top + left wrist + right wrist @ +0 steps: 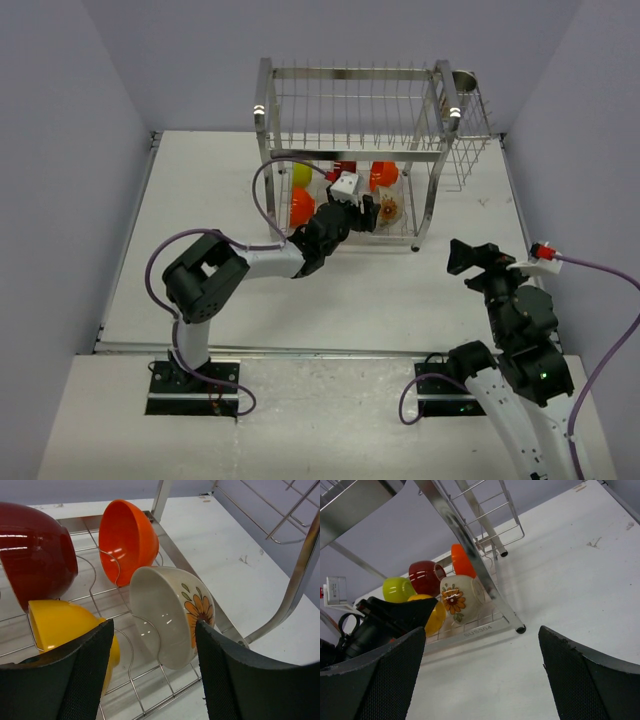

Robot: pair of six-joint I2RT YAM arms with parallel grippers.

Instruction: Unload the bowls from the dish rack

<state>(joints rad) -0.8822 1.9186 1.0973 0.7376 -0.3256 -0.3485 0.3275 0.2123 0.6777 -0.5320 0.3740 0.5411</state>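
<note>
The left tool [154, 630] stands with its two dark padded fingers [85, 680] partly open. The cream bowl with the orange flower [165, 615] sits on edge between them, its painted side close to the right-hand finger; contact is unclear. The yellow bowl [60, 625] lies partly behind the left-hand finger, with the dark red bowl [35, 550] beyond it. Straight ahead, the orange bowl [125, 532] leans on the wire floor of the dish rack [140, 702]. To the right, a steel post [295, 590] rises over the white counter [225, 545].
</note>
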